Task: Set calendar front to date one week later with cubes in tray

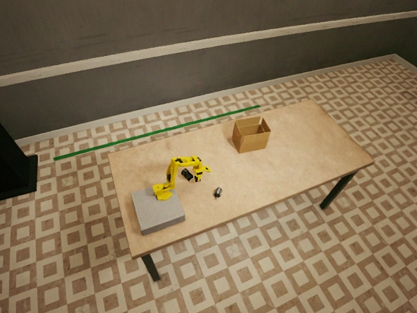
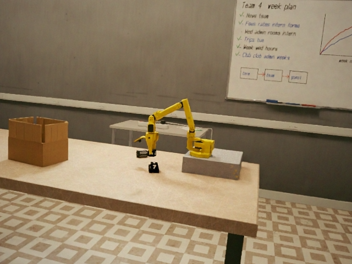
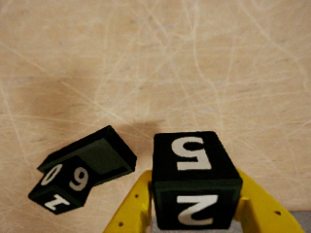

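Observation:
My gripper (image 3: 196, 210) is shut on a black digit cube (image 3: 196, 180) and holds it above the table. The cube's visible faces read 5 and 2, both upside down in the wrist view. The black tray (image 3: 99, 156) lies on the table to the lower left, turned at an angle. The second cube (image 3: 60, 186) sits at the tray's left end, showing 0, 6 and 1. The other slot is open. In the exterior view the gripper (image 2: 151, 152) hangs above the tray (image 2: 153, 169), whose cube shows a 7. In the top view the gripper (image 1: 197, 177) is beside the tray (image 1: 187, 175).
A small dark object (image 1: 218, 192) lies on the table beyond the gripper and shows in the exterior view (image 2: 141, 153). An open cardboard box (image 1: 251, 134) stands at the far side of the table. The arm's base sits on a grey block (image 1: 157, 210).

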Tool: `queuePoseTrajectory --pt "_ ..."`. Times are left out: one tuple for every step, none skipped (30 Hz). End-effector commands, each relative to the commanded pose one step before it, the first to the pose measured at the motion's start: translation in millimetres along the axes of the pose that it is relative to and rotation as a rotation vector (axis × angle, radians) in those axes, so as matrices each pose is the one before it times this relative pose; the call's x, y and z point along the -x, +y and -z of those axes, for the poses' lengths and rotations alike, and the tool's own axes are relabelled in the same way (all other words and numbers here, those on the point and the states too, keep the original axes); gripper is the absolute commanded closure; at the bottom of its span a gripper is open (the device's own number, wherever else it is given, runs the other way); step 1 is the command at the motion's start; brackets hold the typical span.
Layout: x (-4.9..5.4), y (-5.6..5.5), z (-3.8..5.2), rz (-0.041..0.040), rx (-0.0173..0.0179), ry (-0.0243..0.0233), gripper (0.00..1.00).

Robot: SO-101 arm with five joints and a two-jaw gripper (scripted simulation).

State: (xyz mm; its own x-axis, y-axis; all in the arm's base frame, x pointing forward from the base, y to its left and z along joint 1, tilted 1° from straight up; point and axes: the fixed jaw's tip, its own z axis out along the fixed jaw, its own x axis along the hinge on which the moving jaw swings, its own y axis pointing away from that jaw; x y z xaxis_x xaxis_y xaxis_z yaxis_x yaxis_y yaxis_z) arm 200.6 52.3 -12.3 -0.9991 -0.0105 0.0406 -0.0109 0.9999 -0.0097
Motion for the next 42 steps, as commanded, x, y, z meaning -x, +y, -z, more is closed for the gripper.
queuePoseTrajectory --pt "2.63 1.69 5.159 0.00538 0.00501 -0.01926 1.0" --pt "0.01 -0.07 -0.006 0.00079 0.00001 0.0 1.0" --pt "0.0 -0.09 -0.006 0.0011 0.00001 0.0 1.0" --pt "0.01 -0.12 -0.006 0.00141 0.00004 0.0 1.0" --pt "0.0 -0.15 -0.006 0.00179 0.00001 0.0 1.0" --pt "0.0 -0.19 -0.012 0.00223 0.00002 0.00003 1.0" --pt "0.0 -0.22 -0.017 0.00264 0.00002 0.0 1.0" --pt "0.0 -0.26 -0.011 0.00314 0.00002 0.0 1.0" --pt "0.01 -0.31 -0.017 0.00364 0.00003 0.00004 1.0" --pt "0.0 -0.35 -0.023 0.00421 0.00003 0.00001 1.0" --pt "0.0 -0.4 -0.023 0.00474 0.00003 0.00004 1.0" --pt "0.0 0.0 0.0 0.0 0.0 0.0 1.0" --pt "0.0 0.0 0.0 0.0 0.0 0.0 1.0" --pt "-0.01 -0.45 -0.028 0.00532 0.00005 0.00003 1.0" --pt "-0.01 -0.5 -0.029 0.00597 0.00004 0.00001 1.0" --pt "-0.01 -0.55 -0.034 0.00657 0.00008 0.00004 1.0" --pt "-0.02 -0.61 -0.034 0.00723 0.00005 0.00004 1.0" --pt "-0.03 -0.67 -0.04 0.00789 0.00006 0.00004 1.0" --pt "-0.04 -0.72 -0.046 0.00858 0.00006 0.00004 1.0" --pt "-0.06 -0.78 -0.045 0.00927 0.0001 0.00004 1.0" --pt "-0.06 -0.84 -0.051 0.00996 0.00007 0.00004 1.0" --pt "-0.09 -0.9 -0.051 0.01068 0.00011 0.00004 1.0" --pt "-0.11 -0.96 -0.056 0.0114 0.00011 0.00004 1.0" --pt "-0.13 -1.02 -0.062 0.01213 0.00008 0.00005 1.0" --pt "-0.15 -1.08 -0.062 0.01285 0.00012 0.00008 1.0" --pt "-0.19 -1.14 -0.067 0.0136 0.00013 0.00005 1.0" --pt "-0.22 -1.2 -0.073 0.01432 0.00013 0.00005 1.0" --pt "-0.26 -1.26 -0.078 0.01505 0.00014 0.00005 1.0" --pt "0.0 0.0 0.0 0.0 0.0 0.0 1.0" --pt "0.0 0.0 0.0 0.0 0.0 0.0 1.0" --pt "-0.29 -1.31 -0.076 0.01579 0.00015 0.00005 1.0" --pt "-0.34 -1.37 -0.081 0.01652 0.00015 0.00006 1.0" --pt "-0.39 -1.43 -0.086 0.01728 0.00015 0.00003 1.0" --pt "-0.44 -1.48 -0.092 0.01797 0.00019 0.00006 1.0" --pt "-0.5 -1.53 -0.091 0.01869 0.00016 0.00006 1.0" --pt "-0.55 -1.58 -0.097 0.01941 0.00019 0.00003 1.0" --pt "-0.62 -1.62 -0.102 0.02011 0.00019 0.00003 1.0" --pt "-0.69 -1.66 -0.101 0.02076 0.00023 0.00002 1.0" --pt "-0.77 -1.7 -0.107 0.02149 0.0002 0.00006 1.0" --pt "-0.84 -1.73 -0.112 0.02212 0.00023 -0.00001 1.0" --pt "-0.92 -1.75 -0.111 0.02278 0.00021 0.00002 1.0" --pt "-0.99 -1.78 -0.117 0.02344 0.00024 0.00002 1.0"
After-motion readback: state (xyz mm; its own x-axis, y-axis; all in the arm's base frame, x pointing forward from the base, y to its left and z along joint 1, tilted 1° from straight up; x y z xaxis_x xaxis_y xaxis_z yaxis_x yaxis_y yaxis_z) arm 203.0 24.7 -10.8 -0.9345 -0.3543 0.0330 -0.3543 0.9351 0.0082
